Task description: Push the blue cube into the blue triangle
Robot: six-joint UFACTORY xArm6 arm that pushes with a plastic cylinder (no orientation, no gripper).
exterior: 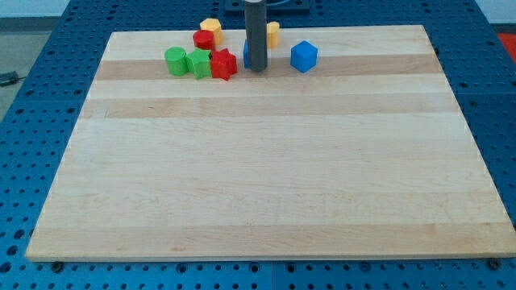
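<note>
In the camera view, the bench is lying as a pale wooden board on a blue perforated surface, and all the blocks are sitting in a loose group near the view's top edge. There is no hand on this arm; it is ending in a straight dark rod, and my tip is resting on the board, gripping nothing. The blue cube is standing to the view's right of my tip, near it but clearly apart. A sliver of another blue block is showing at the rod's left edge, mostly hidden behind the rod, so I cannot tell its shape. Just to the view's left of my tip, the red star-like block is touching the green block, which is pressing against the green cylinder further left. Above these, the red cylinder is sitting just below the yellow block. A second yellow block is peeking out from behind the rod at its right side.
</note>
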